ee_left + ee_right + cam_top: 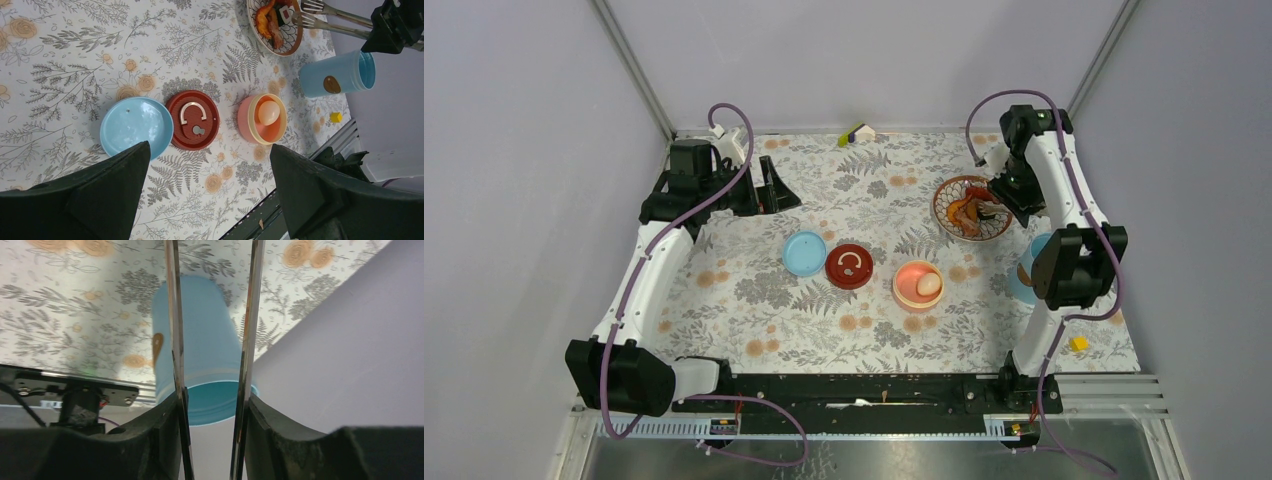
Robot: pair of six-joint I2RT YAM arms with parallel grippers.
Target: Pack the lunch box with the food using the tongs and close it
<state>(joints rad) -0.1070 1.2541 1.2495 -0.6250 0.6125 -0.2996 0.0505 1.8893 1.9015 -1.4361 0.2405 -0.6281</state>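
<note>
The salmon-pink bowl (pixel 906 290) (pixel 245 122) of the lunch box stands mid-table with a white egg (pixel 929 284) (pixel 269 112) in it. To its left lie the light-blue disc (pixel 804 253) (pixel 136 127) and a dark red lid (pixel 850 266) (pixel 193 120). The light-blue shell (pixel 337 74) (pixel 195 350) lies on its side at the right. My right gripper (pixel 1004 195) (pixel 212 399), part open, holds the tongs (pixel 340 22) (pixel 172 315), whose tips hover over red-brown and orange food (pixel 270 20) on the patterned dish (pixel 944 222). My left gripper (pixel 764 185) (pixel 208 150) hangs open and holds nothing.
A small yellow cube (pixel 1078 343) (pixel 336 117) sits near the right front corner. A yellow and white item (pixel 856 133) lies at the back edge. Grey walls close in the floral table on three sides.
</note>
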